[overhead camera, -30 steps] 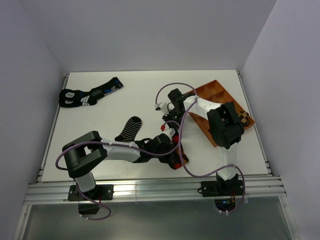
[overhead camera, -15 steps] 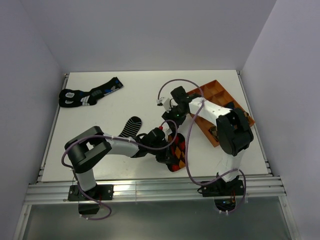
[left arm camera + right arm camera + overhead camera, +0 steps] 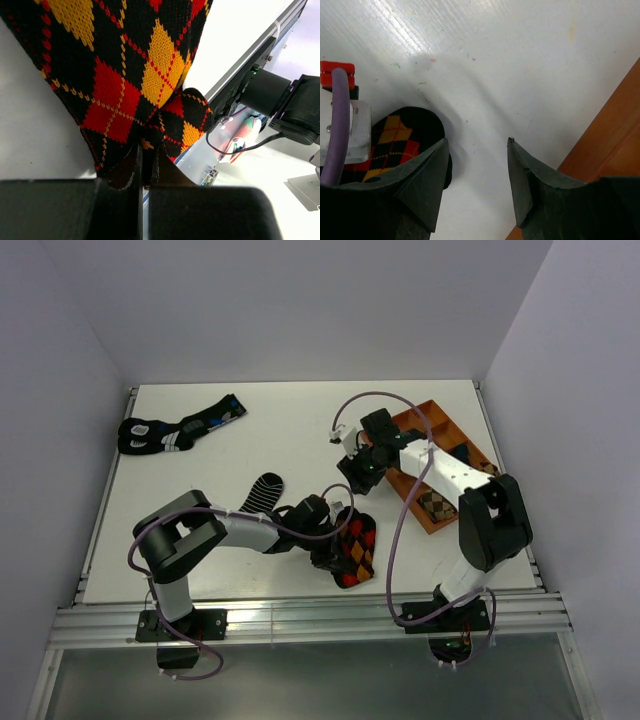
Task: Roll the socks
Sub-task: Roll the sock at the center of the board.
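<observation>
The argyle sock [image 3: 357, 550], black with red and orange diamonds, lies near the table's front edge. My left gripper [image 3: 326, 543] is shut on a bunched fold at its edge; in the left wrist view the argyle sock [image 3: 125, 75] spreads away from the pinching left gripper [image 3: 147, 165]. My right gripper [image 3: 353, 472] hovers open behind the sock, nothing between its fingers. The right wrist view shows that open right gripper [image 3: 476, 141] over bare table, the argyle sock's rounded end [image 3: 395, 140] by the left finger. The striped ankle sock [image 3: 262, 495] lies flat left of the left arm's wrist.
Black socks with blue and white marks [image 3: 175, 430] lie at the back left. An orange compartment tray [image 3: 432, 422] sits at the right with a brown-checked bundle [image 3: 437, 505] in it; its tray edge [image 3: 615, 145] shows beside my right fingers. The table's front rail [image 3: 300, 618] runs close below the sock.
My right gripper opened, let go of the argyle sock and drew back toward the tray. The sock now lies spread out wider. The left gripper kept its grip.
</observation>
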